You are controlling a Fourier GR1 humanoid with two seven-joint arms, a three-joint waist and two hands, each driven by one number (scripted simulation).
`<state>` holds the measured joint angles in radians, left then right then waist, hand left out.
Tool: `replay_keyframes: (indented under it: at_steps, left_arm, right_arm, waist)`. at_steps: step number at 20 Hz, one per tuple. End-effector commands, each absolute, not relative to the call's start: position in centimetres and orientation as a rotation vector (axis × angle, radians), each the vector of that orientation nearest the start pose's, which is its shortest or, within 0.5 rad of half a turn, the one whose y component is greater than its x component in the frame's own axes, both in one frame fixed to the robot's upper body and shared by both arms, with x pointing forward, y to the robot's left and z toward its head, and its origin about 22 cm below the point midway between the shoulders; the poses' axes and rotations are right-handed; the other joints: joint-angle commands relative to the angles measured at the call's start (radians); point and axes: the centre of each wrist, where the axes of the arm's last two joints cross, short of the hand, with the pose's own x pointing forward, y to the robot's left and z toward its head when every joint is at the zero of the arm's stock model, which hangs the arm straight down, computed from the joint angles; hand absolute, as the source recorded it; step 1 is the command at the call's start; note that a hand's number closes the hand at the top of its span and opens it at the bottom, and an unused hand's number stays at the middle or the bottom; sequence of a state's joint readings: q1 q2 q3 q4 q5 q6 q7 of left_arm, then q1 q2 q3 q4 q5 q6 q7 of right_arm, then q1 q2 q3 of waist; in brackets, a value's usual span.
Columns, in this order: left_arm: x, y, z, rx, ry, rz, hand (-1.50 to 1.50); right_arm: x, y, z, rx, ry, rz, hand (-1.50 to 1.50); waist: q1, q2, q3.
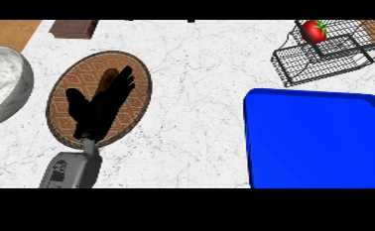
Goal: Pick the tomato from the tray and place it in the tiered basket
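Head view: tomato (314,30) sitting in wire tiered basket (322,56), upper right of frame. Blue tray (311,138) fills lower right. Left hand (99,107) over brown patterned plate (100,98) at left, fingers straight and spread, holding nothing. Right hand nowhere in shot.

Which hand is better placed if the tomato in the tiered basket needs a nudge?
Only the left hand shows, open over the brown plate, far across the counter from the tomato in the wire tiered basket. The right hand is out of view, yet that is its side; probably right.
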<state>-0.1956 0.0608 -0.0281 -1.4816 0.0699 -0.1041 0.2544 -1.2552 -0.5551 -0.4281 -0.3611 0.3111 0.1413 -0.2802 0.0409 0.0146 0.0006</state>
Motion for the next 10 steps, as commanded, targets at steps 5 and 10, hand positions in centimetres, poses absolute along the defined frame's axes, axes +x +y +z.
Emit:
replay_keyframes:
  at_steps: [5, 10]
  left_arm:
    - [28.4, 20.2, 2.8, -0.124, -1.401, -0.154, 0.0]
    - [28.7, 21.8, 2.9, -0.109, -1.417, -0.158, 0.0]
  right_arm:
    - [44.3, -38.8, 26.5, -0.427, -1.813, -0.056, -1.5]
    - [39.5, -47.4, 25.9, -0.53, -1.749, -0.071, -1.5]
  waist:
    - [-0.028, -0.012, 0.0]
    - [-0.018, -0.002, 0.001]
